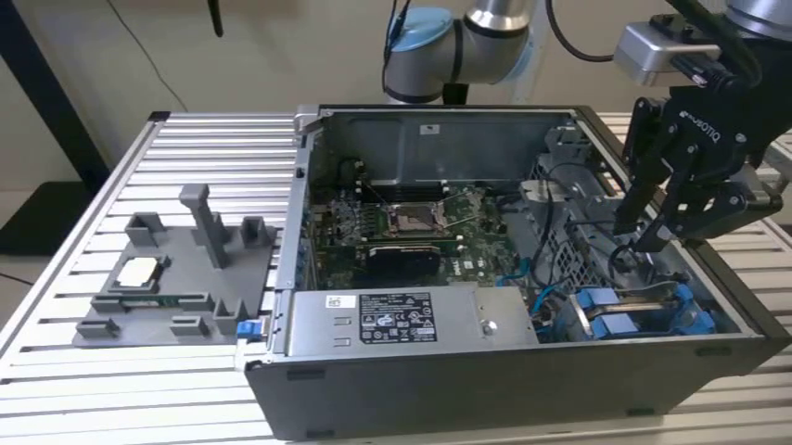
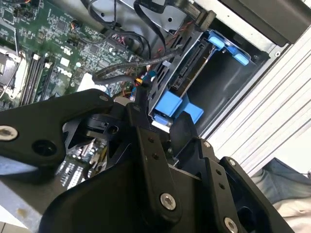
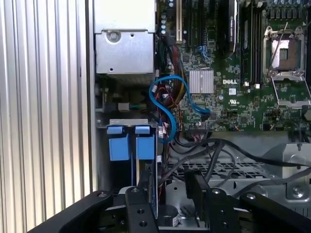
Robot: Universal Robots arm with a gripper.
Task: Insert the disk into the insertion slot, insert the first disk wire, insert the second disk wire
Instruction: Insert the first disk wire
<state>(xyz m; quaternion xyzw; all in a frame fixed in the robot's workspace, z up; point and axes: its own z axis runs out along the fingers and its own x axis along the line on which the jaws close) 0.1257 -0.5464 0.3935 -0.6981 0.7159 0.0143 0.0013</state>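
The disk stands on its edge in the insertion slot, in a corner of the computer case. The gripper hangs above the case. Its fingers are spread and hold nothing. The arm bends down over the case.

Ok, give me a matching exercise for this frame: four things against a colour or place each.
1 gripper
2 tray
3 power supply
4 motherboard

A silver, white label
B green
C on the table, on the exterior view's left of the case
D over the case's end at the exterior view's right

Pairs: 1-D, 2-C, 3-A, 4-B
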